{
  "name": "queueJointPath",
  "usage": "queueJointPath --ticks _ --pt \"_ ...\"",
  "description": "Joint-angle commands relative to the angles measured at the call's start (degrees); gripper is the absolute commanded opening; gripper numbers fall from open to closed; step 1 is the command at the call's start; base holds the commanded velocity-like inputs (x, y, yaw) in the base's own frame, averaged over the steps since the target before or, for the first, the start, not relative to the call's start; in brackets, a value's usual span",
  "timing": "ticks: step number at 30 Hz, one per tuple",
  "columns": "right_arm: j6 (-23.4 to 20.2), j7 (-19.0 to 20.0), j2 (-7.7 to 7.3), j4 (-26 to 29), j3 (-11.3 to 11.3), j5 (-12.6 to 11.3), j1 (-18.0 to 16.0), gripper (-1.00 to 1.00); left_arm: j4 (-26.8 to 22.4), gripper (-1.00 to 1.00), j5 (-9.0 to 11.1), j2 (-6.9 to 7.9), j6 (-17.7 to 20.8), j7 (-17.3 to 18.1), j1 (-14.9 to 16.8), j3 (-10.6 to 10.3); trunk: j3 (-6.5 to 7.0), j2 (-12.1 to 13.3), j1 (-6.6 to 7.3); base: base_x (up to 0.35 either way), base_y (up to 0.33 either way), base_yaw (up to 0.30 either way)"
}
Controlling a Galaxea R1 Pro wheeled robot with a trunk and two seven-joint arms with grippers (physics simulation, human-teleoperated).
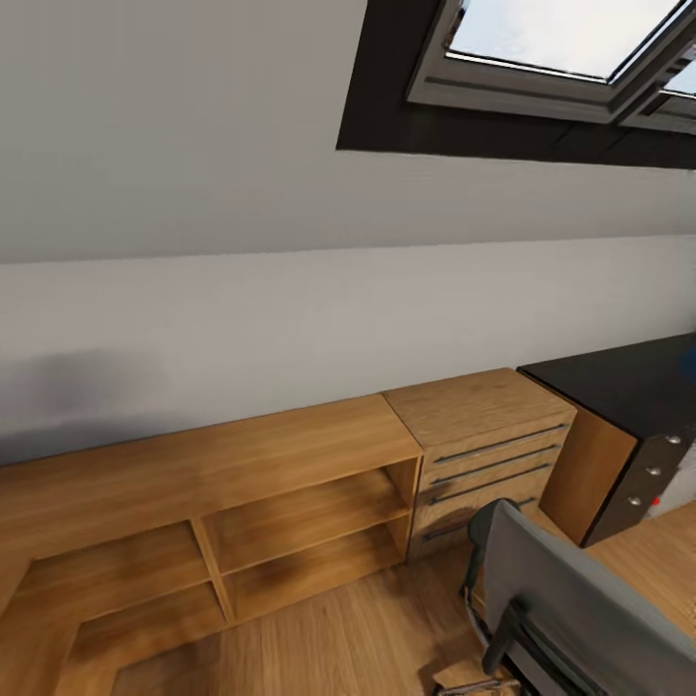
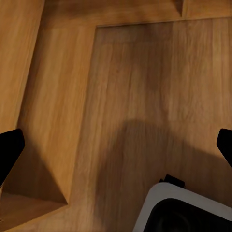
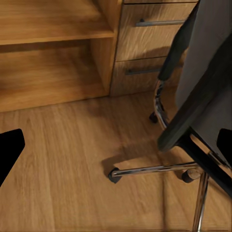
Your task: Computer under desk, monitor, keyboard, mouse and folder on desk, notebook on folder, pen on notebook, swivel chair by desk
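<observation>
Both my jaws stand wide apart, holding nothing, over bare wood floor [image 2: 145, 96]. The chair [image 1: 570, 599] stands just before the wood chest [image 1: 483, 435], beside the desk [image 1: 619, 387] end. I judge I'm approaching: swing toward the chair slowly, clear of its castors [image 3: 114, 175], until the seat shows.

Grey swivel chair [image 1: 570, 599] stands near the black-topped desk [image 1: 619, 387], its back facing the camera.
</observation>
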State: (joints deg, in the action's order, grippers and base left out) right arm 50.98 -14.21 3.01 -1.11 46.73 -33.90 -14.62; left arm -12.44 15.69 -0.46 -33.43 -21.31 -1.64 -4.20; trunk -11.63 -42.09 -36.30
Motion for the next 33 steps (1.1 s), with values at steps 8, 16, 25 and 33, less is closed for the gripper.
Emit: queueJointPath --ticks 8,16,25,33 --pt "0.06 -0.32 0.02 -0.12 0.49 -0.11 -0.05 1.0 -0.12 1.0 0.4 0.02 -0.05 -0.3 -0.03 -0.46 -0.72 -0.07 -0.01 0.0 0.185 -0.131" --pt "0.08 -0.27 -0.01 -0.12 0.47 -0.11 -0.05 1.0 -0.12 1.0 0.4 0.02 -0.05 -0.31 -0.03 -0.46 -1.39 -0.07 -0.01 0.0 0.059 -0.115" --pt "0.09 -0.02 -0.02 -0.12 0.47 0.0 -0.05 1.0 -0.12 1.0 0.4 -0.01 -0.1 -0.31 -0.03 -0.46 -1.64 -0.07 -0.01 0.0 0.002 -0.234" --pt "0.09 0.13 -0.02 -0.17 0.47 0.06 -0.05 1.0 -0.12 1.0 0.4 -0.06 -0.14 -0.26 -0.03 -0.49 -1.65 -0.07 -0.01 0.06 0.047 -0.288"
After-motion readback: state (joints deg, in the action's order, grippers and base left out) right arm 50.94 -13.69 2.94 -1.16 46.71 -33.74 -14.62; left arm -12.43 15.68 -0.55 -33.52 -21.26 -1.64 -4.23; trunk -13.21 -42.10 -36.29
